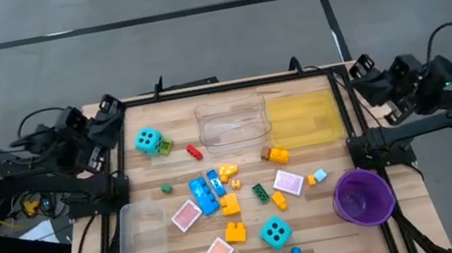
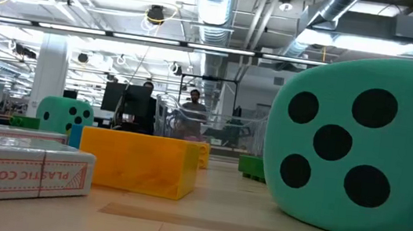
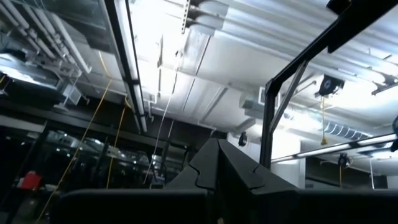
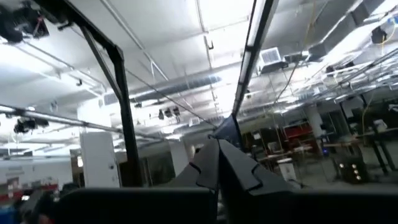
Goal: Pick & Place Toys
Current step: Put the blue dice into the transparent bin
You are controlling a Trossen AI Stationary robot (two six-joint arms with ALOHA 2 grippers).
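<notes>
Toys [image 1: 230,204] lay untouched mid-counter [image 1: 319,244]; our left gripper [image 1: 111,118] and right gripper [image 1: 359,76], both closed empty, needed to open and reach in

Bright ceiling strip lights [image 3: 134,74] glare in both wrist views; the worktop [image 1: 254,241] sits evenly lit, shadows soft, nearest die [image 2: 360,150] slightly blurred.

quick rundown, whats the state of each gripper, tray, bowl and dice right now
left gripper: shut, parked off the table's left edge, pointing up
right gripper: shut, parked off the right edge
clear tray: upright, empty
yellow tray: upright, empty
second clear tray: upright, empty
purple bowl: upright, looks empty
far dice: loose on the table
near dice: loose on the table
</notes>
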